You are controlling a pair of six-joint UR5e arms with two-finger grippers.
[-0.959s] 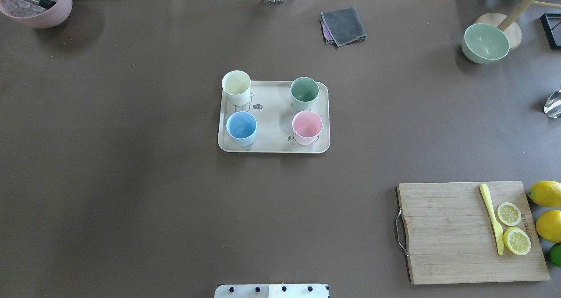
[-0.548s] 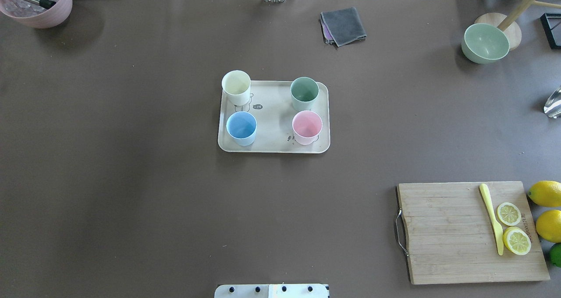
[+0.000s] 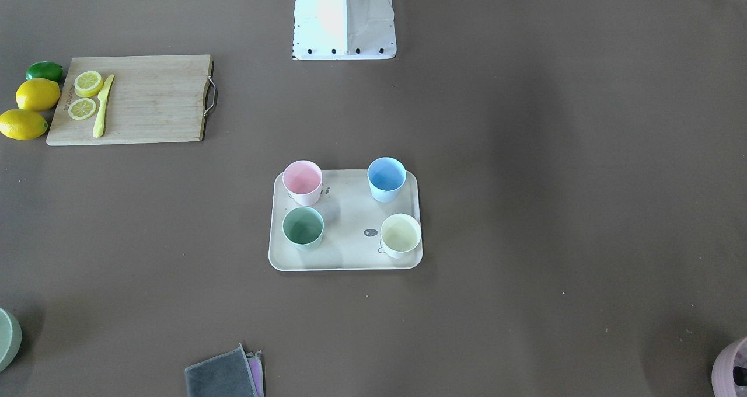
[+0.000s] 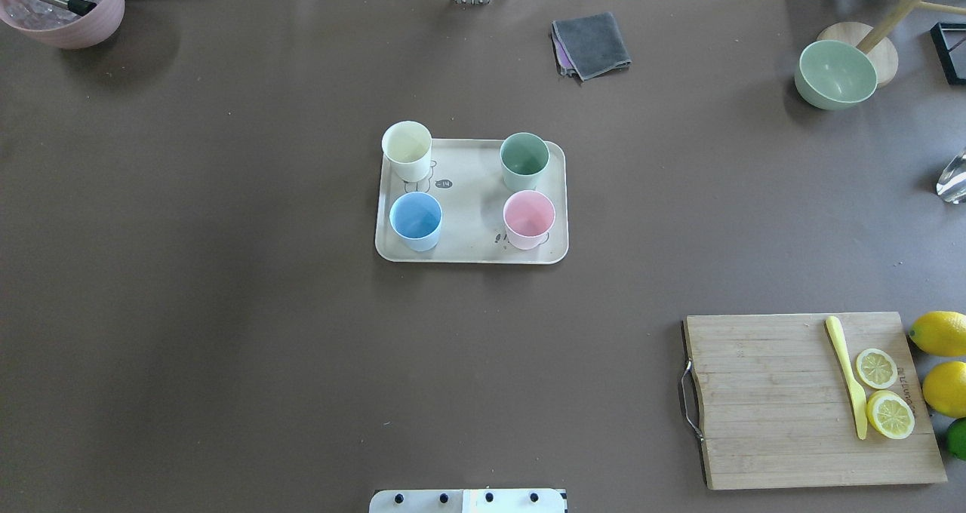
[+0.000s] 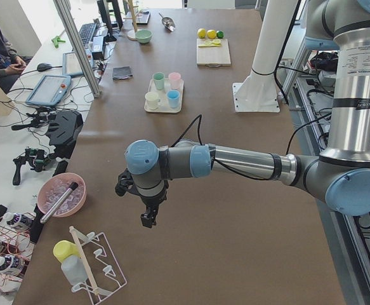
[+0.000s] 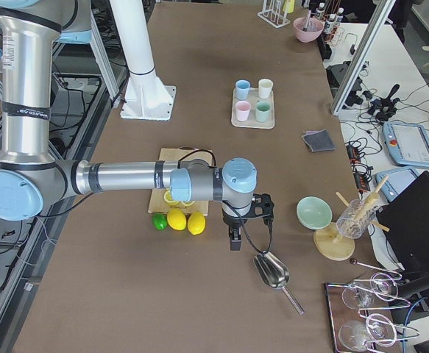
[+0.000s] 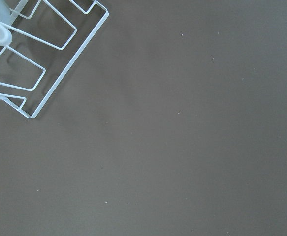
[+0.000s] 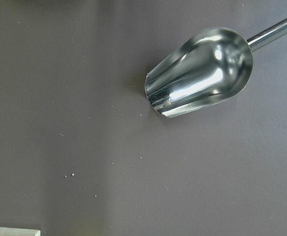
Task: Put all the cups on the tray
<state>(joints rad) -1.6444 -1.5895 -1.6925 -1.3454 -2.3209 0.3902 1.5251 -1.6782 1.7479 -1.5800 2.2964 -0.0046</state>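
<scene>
**A:** Where's the tray (image 4: 472, 230), and what's on it?

**B:** It's mid-table, square to the robot. The cream-yellow cup (image 4: 407, 149) and sage green cup (image 4: 524, 158) are on its far side, and the light blue cup (image 4: 415, 220) and pink cup (image 4: 529, 219) on its near side. All four are upright, one toward each corner, and none touch.

**A:** Why spread out like that?

**B:** My guess is that the gaps leave room for fingers to come down around each one without knocking its neighbour. With all four inside the rim, the job looks finished.

**A:** And the claws?

**B:** Both are well away from the tray. The left gripper (image 5: 146, 220) hangs over bare table (image 4: 226, 332) near a wire rack (image 7: 40, 64) at one end. The right gripper (image 6: 234, 242) hovers at the other end, past the lemons (image 6: 187, 222) and high above the table beside a metal scoop (image 8: 200, 71). They seem parked clear of the tray. Only the side views show them, so I cannot tell whether their fingers are parted or closed.
</scene>
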